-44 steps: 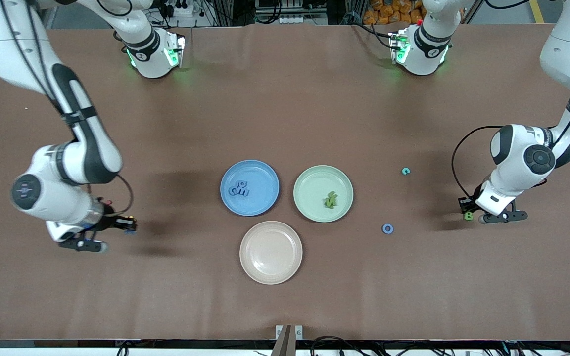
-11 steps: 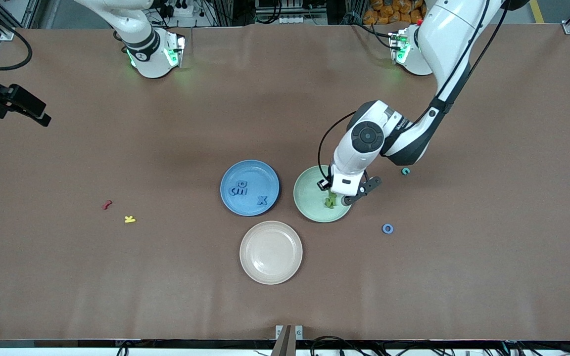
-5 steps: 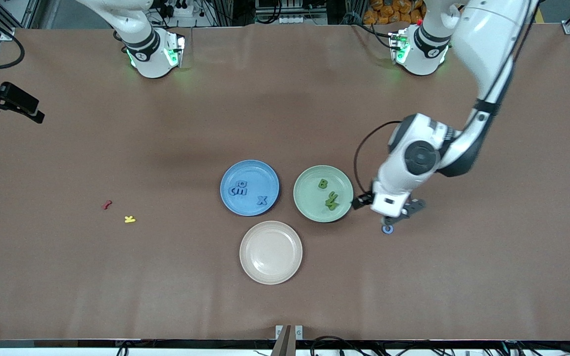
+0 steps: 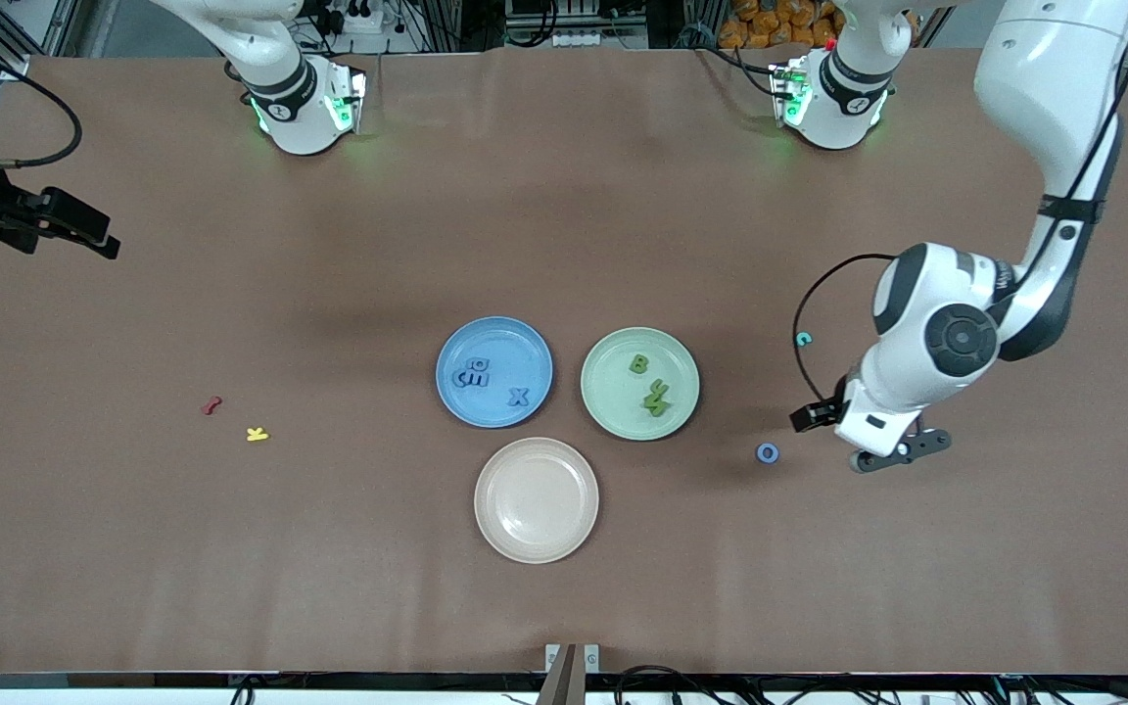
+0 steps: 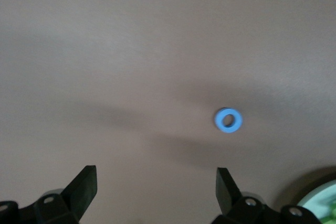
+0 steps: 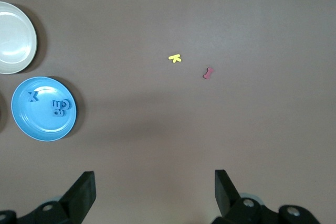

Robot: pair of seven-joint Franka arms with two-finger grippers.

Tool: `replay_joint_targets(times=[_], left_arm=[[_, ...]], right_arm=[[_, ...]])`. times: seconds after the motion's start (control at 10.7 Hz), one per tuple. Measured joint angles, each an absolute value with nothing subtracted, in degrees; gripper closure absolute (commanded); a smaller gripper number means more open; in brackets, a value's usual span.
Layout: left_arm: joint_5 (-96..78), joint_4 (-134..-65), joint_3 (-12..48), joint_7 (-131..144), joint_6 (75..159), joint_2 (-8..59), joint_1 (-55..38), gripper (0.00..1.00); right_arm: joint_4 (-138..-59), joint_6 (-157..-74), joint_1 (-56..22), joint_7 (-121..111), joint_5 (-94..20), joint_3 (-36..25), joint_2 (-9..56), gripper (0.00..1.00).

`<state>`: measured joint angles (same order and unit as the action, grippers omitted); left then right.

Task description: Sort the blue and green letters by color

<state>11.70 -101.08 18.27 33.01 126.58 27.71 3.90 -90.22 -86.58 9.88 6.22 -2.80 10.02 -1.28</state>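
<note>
Your left gripper hangs low over bare table toward the left arm's end, fingers spread wide, nothing btwn them. Just beside it lies a blue ring letter, w/ a teal letter farther from the front cam. Your right gripper waits high over the right arm's end, fingers also released & empty. Blue letters + a blue X sit in the blue plate; a green B & more green letters sit in the green plate. Beige plate is nearer the cam. Red letter & yellow letter lie toward the right arm's end.
</note>
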Motion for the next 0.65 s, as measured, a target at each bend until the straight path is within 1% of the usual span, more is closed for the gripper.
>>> replay_joint_targets(times=[0.37, 0.56, 0.65], left_arm=[[11.52, -100.63, 16.73, 20.75, 111.99, 15.72, 5.91, 0.00], [9.95, -100.32, 14.72, 15.74, 106.44, 9.45, 5.82, 0.00], [8.84, -99.13, 13.63, 12.86, 102.36, 7.04, 5.85, 0.00]], right_arm=[[-91.42, -86.36, 9.88, 5.59, -3.20, 10.10, -2.50, 0.00], [-91.57, -86.28, 9.87, 5.37, -3.26, 10.19, -2.64, 0.00], [-91.66, -86.28, 9.86, 5.32, -3.27, 10.20, -2.70, 0.00]])
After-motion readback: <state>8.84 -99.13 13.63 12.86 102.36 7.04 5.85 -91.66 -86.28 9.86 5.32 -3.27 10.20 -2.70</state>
